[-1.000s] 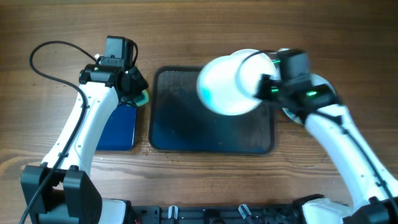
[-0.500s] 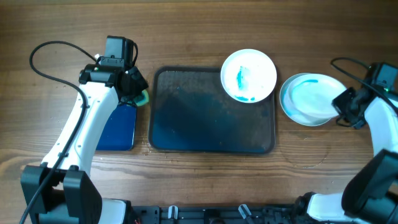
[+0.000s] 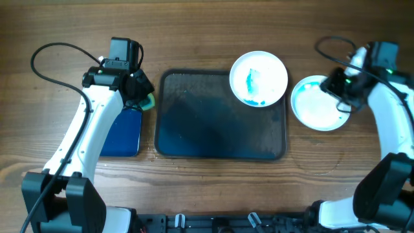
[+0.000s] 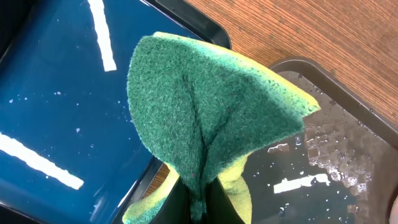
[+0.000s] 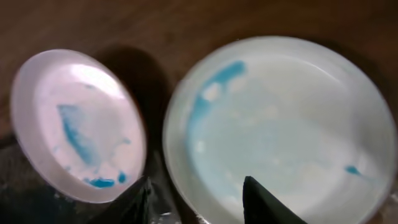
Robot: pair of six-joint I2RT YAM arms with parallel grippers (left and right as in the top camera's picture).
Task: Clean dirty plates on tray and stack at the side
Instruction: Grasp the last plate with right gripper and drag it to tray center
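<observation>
under r gripper (image 5: 196, 186), spread wide: filmy plate (image 5: 286, 124), off tray (image 3: 220, 139); l gripper (image 4: 199, 208) pinching sponge (image 4: 211, 106).

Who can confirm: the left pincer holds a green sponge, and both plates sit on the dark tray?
No. Only the streaked plate sits on the dark tray; the overhead view shows the other plate on the table beside it. The left pincer does hold the green sponge.

Robot lab bench: two arms (image 3: 97, 123) (both cabled) on wooden table (image 3: 207, 19).
</observation>
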